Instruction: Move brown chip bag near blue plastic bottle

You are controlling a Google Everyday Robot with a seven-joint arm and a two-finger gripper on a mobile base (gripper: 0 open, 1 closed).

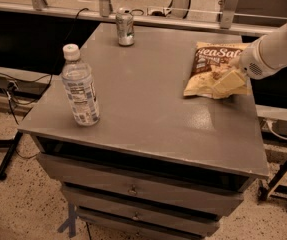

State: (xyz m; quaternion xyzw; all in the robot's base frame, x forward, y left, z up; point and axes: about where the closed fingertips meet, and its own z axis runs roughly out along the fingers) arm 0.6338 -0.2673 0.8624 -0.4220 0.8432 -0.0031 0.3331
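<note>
The brown chip bag (207, 66) lies flat at the right side of the grey table top (148, 114), with its "Sea Salt" lettering facing up. The blue plastic bottle (80, 91) stands upright near the table's left front corner, far from the bag. My gripper (228, 84) reaches in from the right and rests on the bag's near right corner, covering that part of it. The white arm behind it runs off the right edge of the view.
A small silver can (125, 29) stands at the back of the table. The table has drawers below its front edge. Metal rails and cables run behind it. A black stand leg (278, 181) is on the floor at the left.
</note>
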